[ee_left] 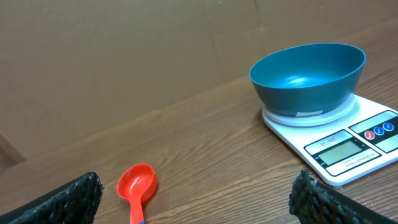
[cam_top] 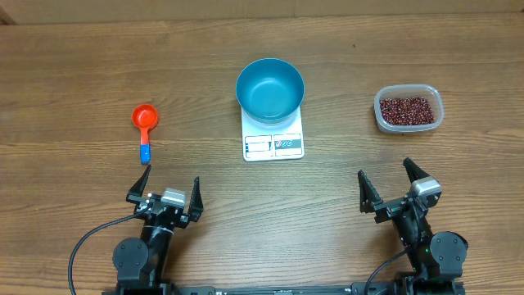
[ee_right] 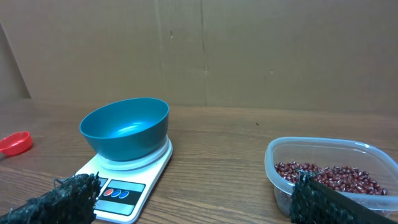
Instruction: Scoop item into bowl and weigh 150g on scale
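Observation:
The teal-blue bowl (cam_top: pixel 270 88) (ee_left: pixel 308 76) (ee_right: pixel 125 128) stands empty on the white scale (cam_top: pixel 273 142) (ee_left: pixel 348 146) (ee_right: pixel 118 190) in the middle of the table. Dark red-brown beans (cam_top: pixel 407 109) (ee_right: pixel 329 176) lie in a clear plastic tub (cam_top: pixel 408 108) (ee_right: pixel 329 168) at the right. A red scoop with a blue handle end (cam_top: pixel 145 124) (ee_left: pixel 137 186) lies at the left. My left gripper (cam_top: pixel 164 197) (ee_left: pixel 196 199) is open near the front edge, just short of the scoop. Near the front right, my right gripper (cam_top: pixel 393 187) (ee_right: pixel 193 202) is open and holds nothing.
A brown cardboard wall (ee_left: pixel 124 56) (ee_right: pixel 249 50) stands behind the wooden table (cam_top: pixel 82 65). Bare wood lies between the grippers and the objects.

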